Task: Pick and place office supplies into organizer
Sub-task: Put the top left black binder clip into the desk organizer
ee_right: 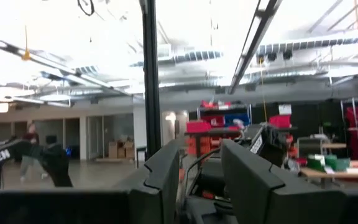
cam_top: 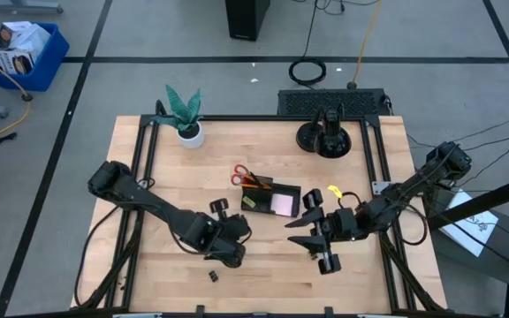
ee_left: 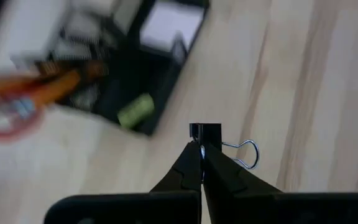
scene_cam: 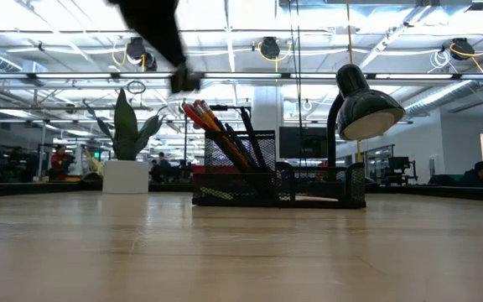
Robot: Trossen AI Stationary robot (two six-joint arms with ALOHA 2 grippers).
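Observation:
The black organizer (cam_top: 272, 200) sits mid-table, with pens and orange pencils (scene_cam: 225, 134) standing in it, a pink sticky-note pad (cam_top: 282, 203) and a yellow-green piece (ee_left: 135, 111). Red-handled scissors (cam_top: 241, 174) stick out at its far left corner. My left gripper (ee_left: 202, 149) hovers near the organizer's near left side (cam_top: 239, 231), shut on a small black binder clip (ee_left: 205, 132). A second clip (cam_top: 212, 276) lies on the table by the near edge. My right gripper (cam_top: 297, 231) hangs right of the organizer, raised and tipped upward, open with nothing in it (ee_right: 201, 180). My left gripper pinches the binder clip at the near edge of its black body (ee_left: 202, 140), only at the fingertips. The fingers slant down toward the organizer. One wire loop (ee_left: 246, 154) sticks out sideways. The clip hangs clear of the table.
A potted plant (cam_top: 184, 115) stands at the far left. The round lamp base (cam_top: 325, 137) is at the far middle, and the lamp head (scene_cam: 363, 105) sits behind the organizer. A small yellow tag hangs on my right gripper's cable. Bare wood stretches along the near edge.

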